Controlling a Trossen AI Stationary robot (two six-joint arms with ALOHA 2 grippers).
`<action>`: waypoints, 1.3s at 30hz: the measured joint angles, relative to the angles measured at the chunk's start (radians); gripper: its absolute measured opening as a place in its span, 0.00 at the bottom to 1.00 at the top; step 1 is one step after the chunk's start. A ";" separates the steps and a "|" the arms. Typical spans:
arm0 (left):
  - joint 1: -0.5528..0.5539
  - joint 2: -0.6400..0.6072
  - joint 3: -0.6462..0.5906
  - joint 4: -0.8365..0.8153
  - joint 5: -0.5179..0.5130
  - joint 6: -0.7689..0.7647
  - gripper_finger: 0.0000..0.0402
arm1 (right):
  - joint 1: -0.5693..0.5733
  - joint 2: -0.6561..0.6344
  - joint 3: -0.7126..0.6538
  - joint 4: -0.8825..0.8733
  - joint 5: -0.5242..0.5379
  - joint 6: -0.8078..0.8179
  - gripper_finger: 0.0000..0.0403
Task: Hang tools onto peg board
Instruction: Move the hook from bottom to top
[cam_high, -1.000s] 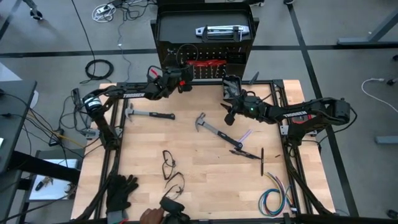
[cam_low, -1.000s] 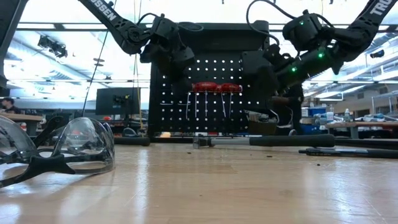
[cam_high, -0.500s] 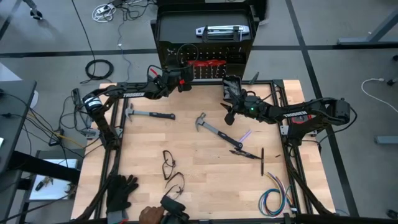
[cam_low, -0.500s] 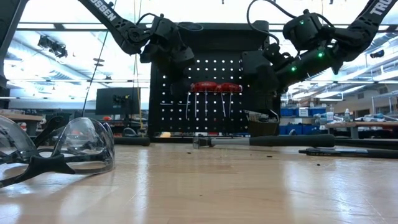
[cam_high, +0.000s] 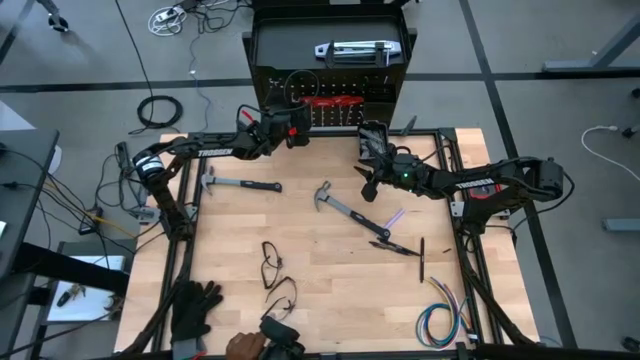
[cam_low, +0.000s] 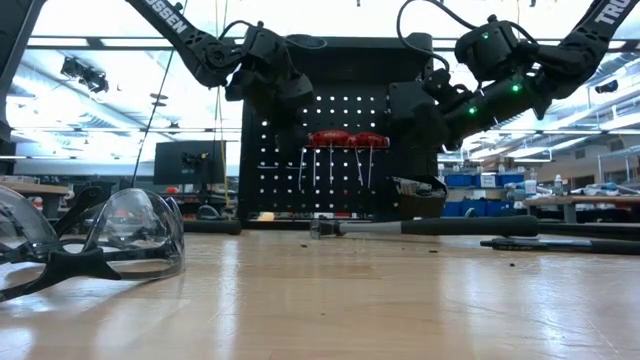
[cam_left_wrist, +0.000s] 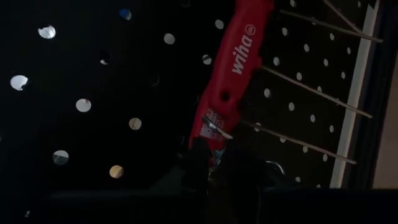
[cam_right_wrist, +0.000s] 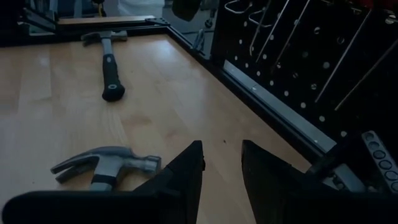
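Note:
The black peg board (cam_high: 275, 75) stands at the table's far edge, with four red-handled tools (cam_low: 330, 141) hanging on its hooks. My left gripper (cam_high: 297, 127) is level at the board's left part, its fingers close together on the end of a red-handled tool (cam_left_wrist: 233, 68). My right gripper (cam_right_wrist: 221, 168) hovers open and empty above the table before the board's right part. Two black-handled hammers (cam_high: 240, 184) (cam_high: 345, 208) lie flat on the wood. A silver flat tool (cam_high: 352, 49) rests on the board's top. My left gripper has the red handle's near end (cam_left_wrist: 210, 144) between its two fingers (cam_left_wrist: 198, 167), coming level from the table's near side toward the board. The handle runs on away from the fingers, close along the board's face. The dark hides the exact contact.
Safety glasses (cam_high: 272, 265) lie mid-table, close before the low camera (cam_low: 100, 240). Dark slim tools (cam_high: 400, 246) lie at the right, black gloves (cam_high: 195, 305) and a coloured wire bundle (cam_high: 440, 320) near the front edge. A person's hand (cam_high: 245, 345) shows at the near edge.
A person who stood behind the board's right side has gone from the low view. Both arms have kept still.

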 joint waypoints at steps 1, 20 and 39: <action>0.000 0.000 0.000 0.001 -0.003 -0.001 0.13 | 0.000 0.000 0.000 0.000 -0.002 0.000 0.29; -0.026 0.000 0.000 0.018 0.009 -0.022 0.13 | 0.000 0.000 0.000 0.000 -0.005 0.000 0.29; 0.010 0.000 0.000 -0.015 -0.005 0.065 0.13 | 0.000 0.000 0.000 0.000 -0.005 0.000 0.29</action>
